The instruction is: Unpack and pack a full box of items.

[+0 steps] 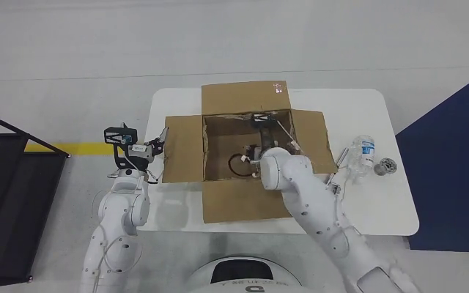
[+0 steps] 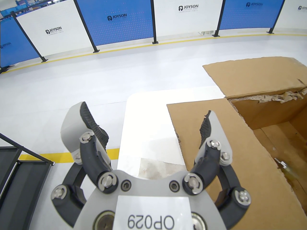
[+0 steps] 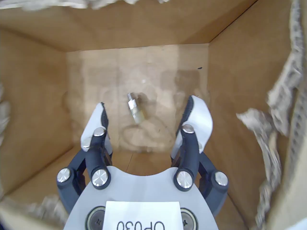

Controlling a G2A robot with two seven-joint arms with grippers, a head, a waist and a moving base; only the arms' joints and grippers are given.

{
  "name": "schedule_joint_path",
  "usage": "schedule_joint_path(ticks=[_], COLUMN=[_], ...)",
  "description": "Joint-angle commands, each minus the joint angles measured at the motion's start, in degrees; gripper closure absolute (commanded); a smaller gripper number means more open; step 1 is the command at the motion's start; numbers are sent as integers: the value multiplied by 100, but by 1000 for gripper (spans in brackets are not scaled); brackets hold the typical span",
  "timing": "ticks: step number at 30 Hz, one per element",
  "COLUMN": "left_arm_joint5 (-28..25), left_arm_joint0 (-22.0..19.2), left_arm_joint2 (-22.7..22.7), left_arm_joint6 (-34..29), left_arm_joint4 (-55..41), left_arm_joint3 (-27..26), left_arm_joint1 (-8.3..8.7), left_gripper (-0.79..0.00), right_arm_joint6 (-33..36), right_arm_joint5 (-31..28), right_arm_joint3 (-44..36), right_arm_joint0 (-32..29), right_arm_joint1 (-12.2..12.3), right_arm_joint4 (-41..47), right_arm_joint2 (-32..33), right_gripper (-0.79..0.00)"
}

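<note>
Right wrist view: splayed fingers above metal fitting

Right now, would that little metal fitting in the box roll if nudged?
Probably: the fitting looks round-bodied and lies on its side on the box floor. Being shiny metal, it is likely stiff and slippery.

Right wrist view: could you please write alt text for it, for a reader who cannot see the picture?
The right pincer, open, hangs inside a cardboard box above a small metal fitting that lies on the box floor. The box's upper edges are torn and ragged.
</note>
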Motion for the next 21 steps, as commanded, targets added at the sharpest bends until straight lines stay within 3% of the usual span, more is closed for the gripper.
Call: schedule_joint_path(ticks=[1,3,8,11,15,21], left_arm_joint5=[0,0,0,0,0,0], left_arm_joint0=[0,0,0,0,0,0], left_arm_joint2=[0,0,0,0,0,0], left_arm_joint6=[0,0,0,0,0,0], left_arm_joint4=[0,0,0,0,0,0], left_arm_joint3=[0,0,0,0,0,0], left_arm_joint1=[0,0,0,0,0,0], left_gripper=[-785,-785,-785,-785,-785,-785], right_arm_joint6=[-82,-474,-3145,-3993,-4093,-4093], right_arm_joint5=[-395,-697,-2054,-2765,-3319,-3319], right_arm_joint3=[-1639,-2756,-2756,-2756,-2756,-2756], right_arm_joint0=[-889,-1843,-3463,-4395,-5146,-5146], right_arm_joint1=[141,246,340,369,381,381], right_arm_joint4=[4,49,1516,2406,3510,3510], right_arm_joint2=[613,1151,2638,3691,4736,4736], right_gripper=[-785,-785,-785,-785,-785,-785])
